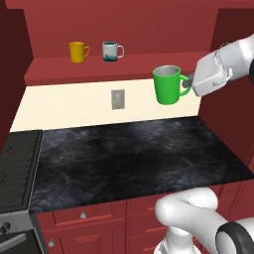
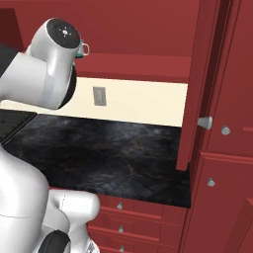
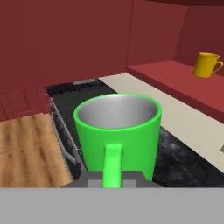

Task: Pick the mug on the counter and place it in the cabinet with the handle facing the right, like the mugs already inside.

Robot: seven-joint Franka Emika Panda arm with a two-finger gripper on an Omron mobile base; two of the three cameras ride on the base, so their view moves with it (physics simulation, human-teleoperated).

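**Mug aloft, shelf placement ahead**

Left base view shows the gripper [image 1: 187, 83] closed on the handle [image 1: 184, 83] of the mug [image 1: 167, 85], carrying it upright in the air, high above the bench [image 1: 134, 154] and just in front of the cabinet [image 1: 149, 30] shelf edge. The handle points right, toward the gripper, matching the yellow mug [image 1: 78, 51] and the white-and-teal mug [image 1: 111, 51] that stand on the shelf to the left. In my judgement the step in hand is the carry-in. To do it well, lift a little so the base clears the shelf lip, keep the mug level, move inward to bare shelf right of the white-and-teal mug, hold the wrist angle so the handle does not swing, then lower before releasing.
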